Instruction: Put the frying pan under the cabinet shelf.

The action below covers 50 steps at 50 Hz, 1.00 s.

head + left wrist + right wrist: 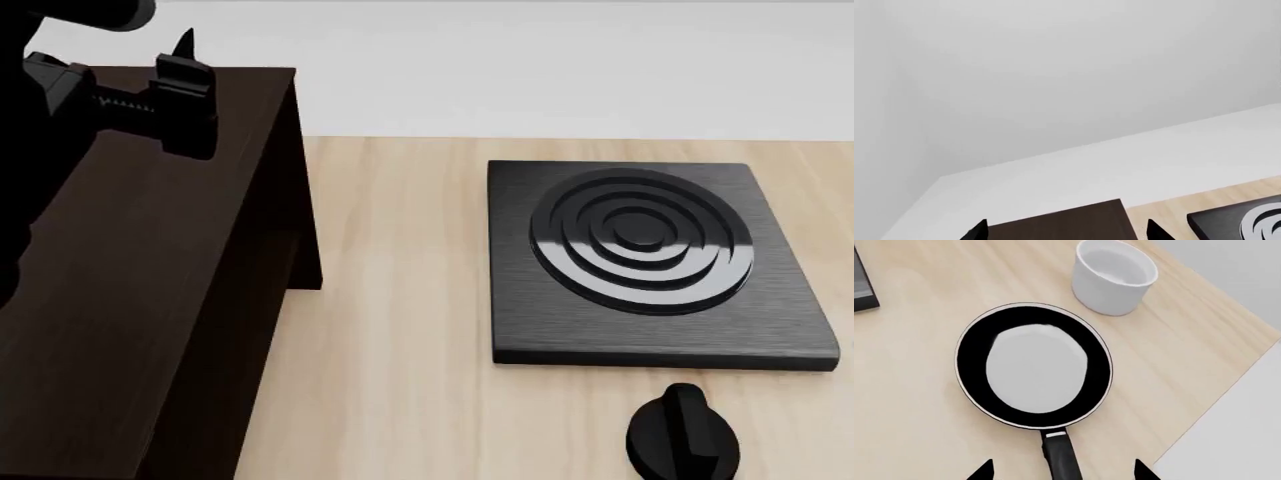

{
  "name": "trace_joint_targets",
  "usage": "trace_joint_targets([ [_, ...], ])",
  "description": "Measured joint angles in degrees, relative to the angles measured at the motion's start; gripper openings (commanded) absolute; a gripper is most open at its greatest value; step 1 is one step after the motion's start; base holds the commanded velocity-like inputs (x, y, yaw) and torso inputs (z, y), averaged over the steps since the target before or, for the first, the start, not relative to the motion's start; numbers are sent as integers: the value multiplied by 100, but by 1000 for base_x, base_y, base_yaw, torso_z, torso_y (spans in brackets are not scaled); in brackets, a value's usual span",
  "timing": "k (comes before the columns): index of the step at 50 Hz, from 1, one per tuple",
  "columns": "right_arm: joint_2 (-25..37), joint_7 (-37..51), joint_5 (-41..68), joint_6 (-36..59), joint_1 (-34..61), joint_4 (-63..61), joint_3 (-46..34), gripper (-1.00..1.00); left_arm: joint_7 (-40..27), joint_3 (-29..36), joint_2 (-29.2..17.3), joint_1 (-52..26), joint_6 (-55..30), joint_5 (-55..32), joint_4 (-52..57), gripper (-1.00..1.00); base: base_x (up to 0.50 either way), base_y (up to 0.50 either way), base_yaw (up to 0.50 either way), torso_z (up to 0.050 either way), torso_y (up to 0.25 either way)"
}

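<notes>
The frying pan [1033, 365], round and black with a pale grey base, lies on the wooden table in the right wrist view. Its black handle [1062, 457] runs toward my right gripper [1062, 474]. The gripper is open, a fingertip on each side of the handle, above it. The pan and the right gripper are out of the head view. The dark brown cabinet shelf [147, 290] stands at the left of the head view. It also shows in the left wrist view [1061, 225]. My left gripper [180, 85] hovers above the cabinet's top, open and empty.
A square black burner plate [647, 265] with concentric rings lies right of the cabinet. A small black knob [683, 432] sits in front of it. A white cup [1114, 277] stands just beyond the pan. The table's edge [1214, 410] runs close to the pan.
</notes>
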Motion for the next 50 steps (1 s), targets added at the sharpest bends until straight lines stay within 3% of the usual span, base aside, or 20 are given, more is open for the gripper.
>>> trace_joint_targets([
  [50,288,-614,-868,-917,880,1809,-1734,100,-138,169,8,-71,133,-39,-266,100,0,0,0,0,0],
])
